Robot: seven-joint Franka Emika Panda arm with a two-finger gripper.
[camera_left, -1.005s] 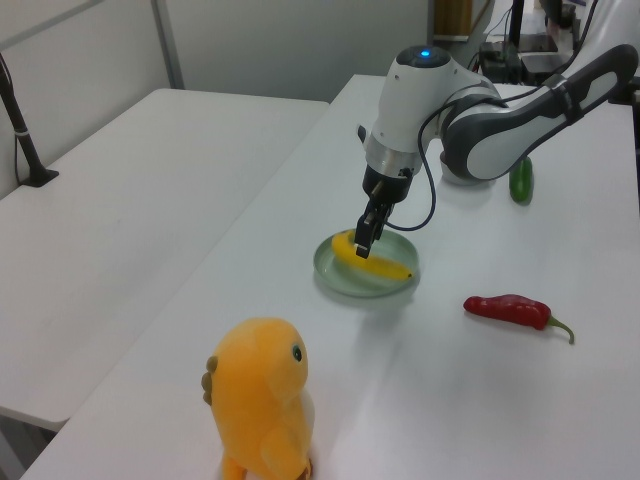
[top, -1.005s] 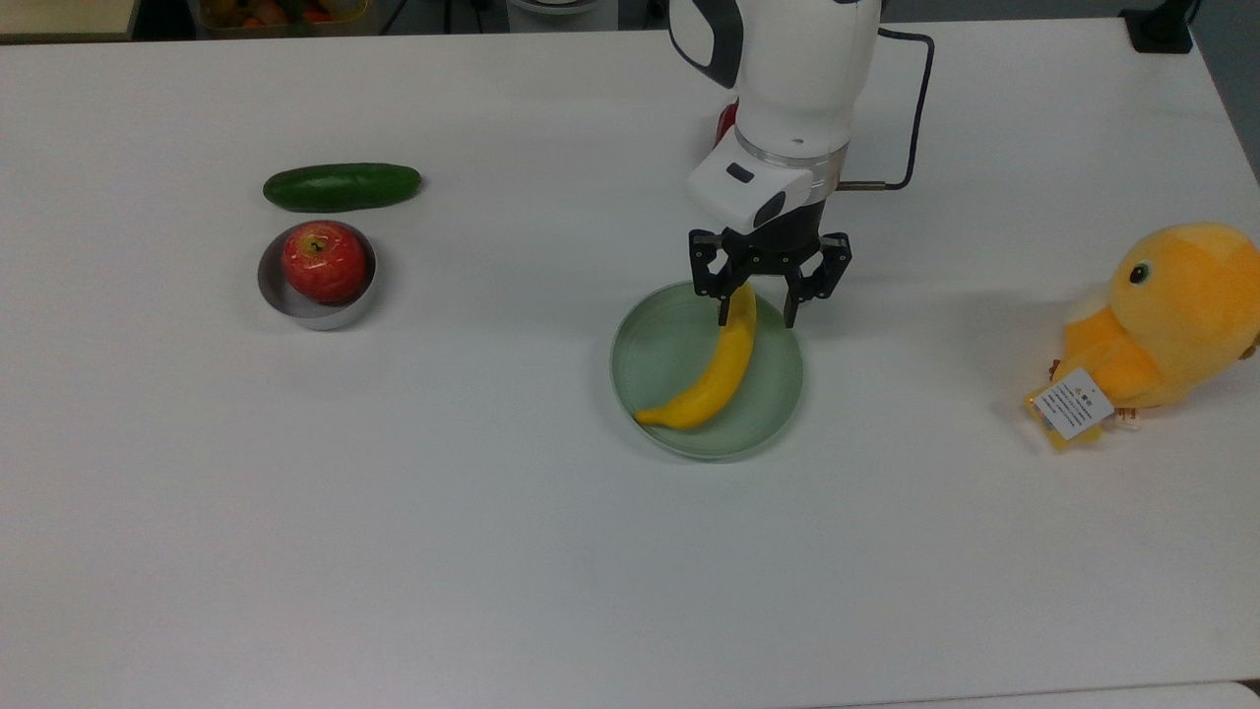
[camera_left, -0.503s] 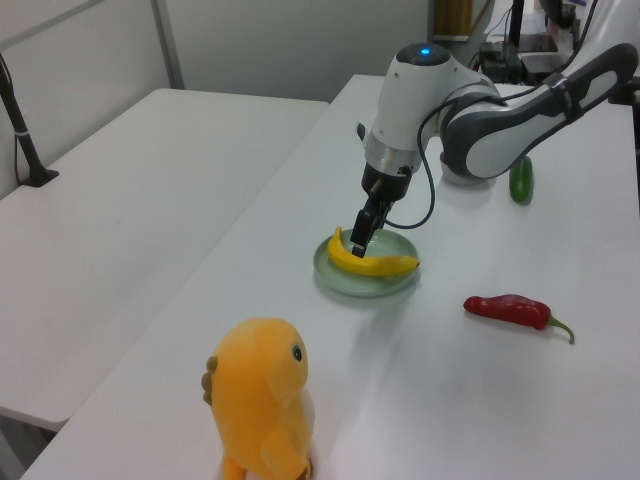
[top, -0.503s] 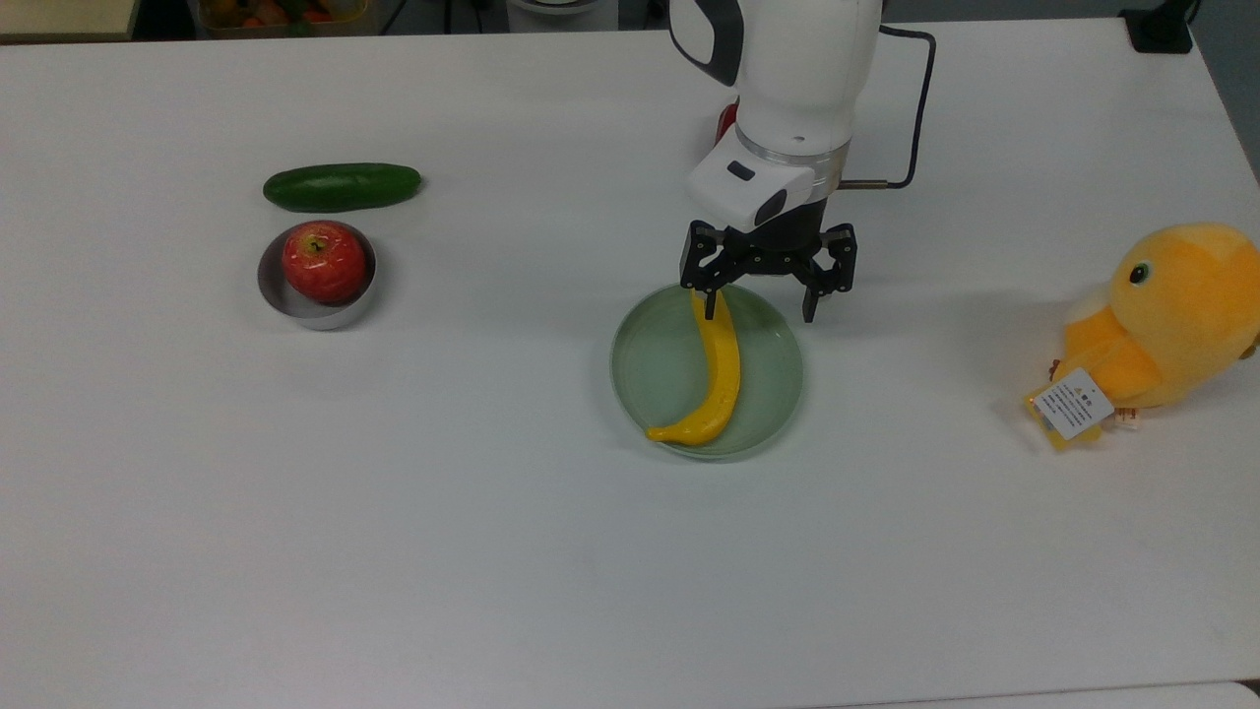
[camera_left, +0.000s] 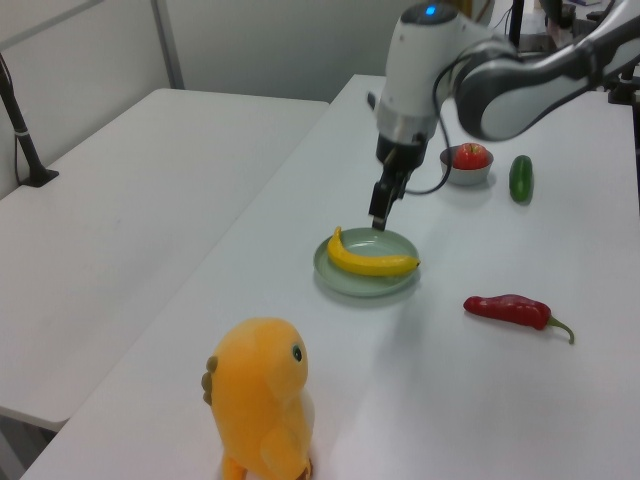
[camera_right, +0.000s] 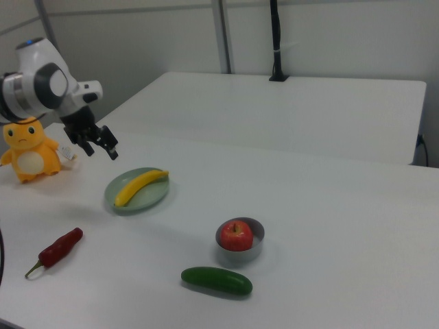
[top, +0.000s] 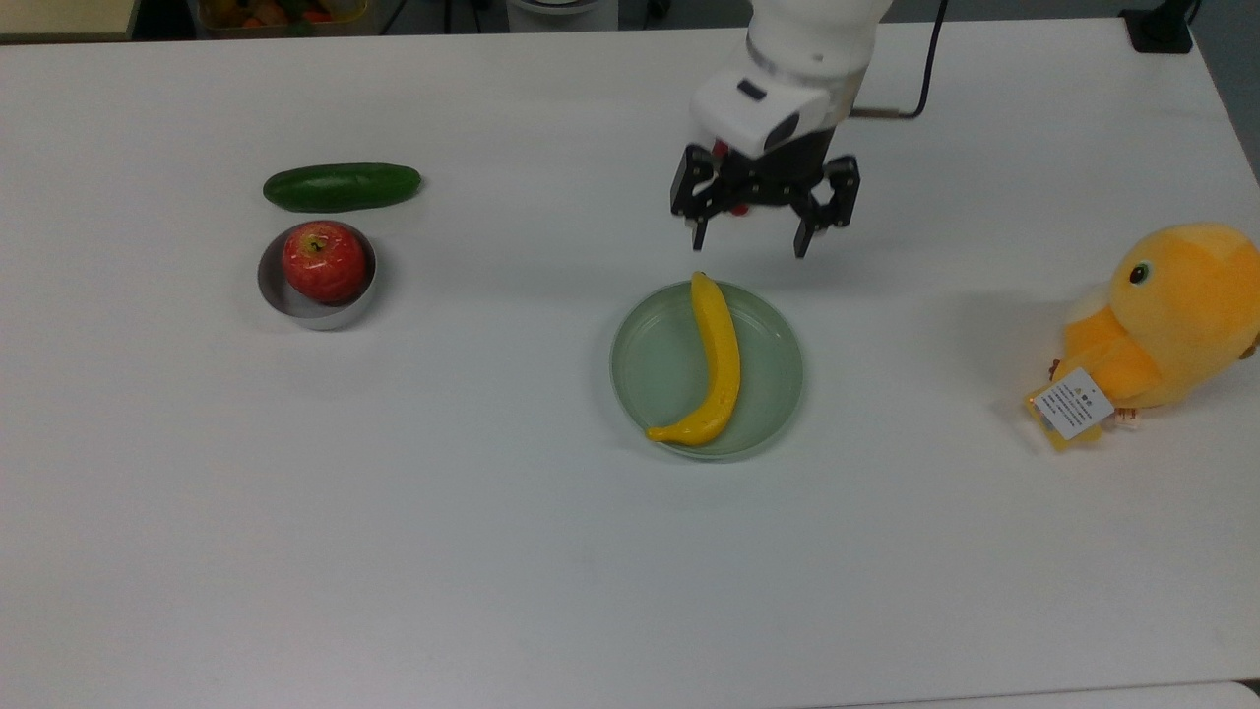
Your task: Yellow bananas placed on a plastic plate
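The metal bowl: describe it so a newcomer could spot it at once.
Start on the white table, top view's left side, below the dark green cucumber. The small round metal bowl sits there holding a red apple. Unlike the wider mint-green plate, it is grey, deeper and steep-sided.

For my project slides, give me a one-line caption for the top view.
Open tool above the plastic plate holding the yellow banana, with apple, cucumber and plush duck around.

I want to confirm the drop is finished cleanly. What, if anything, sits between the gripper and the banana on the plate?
Nothing visible does. The yellow banana lies on the plastic plate, and the gripper hangs open above the plate's far edge with only empty air under it. The apple in its bowl sits well off to the top view's left.
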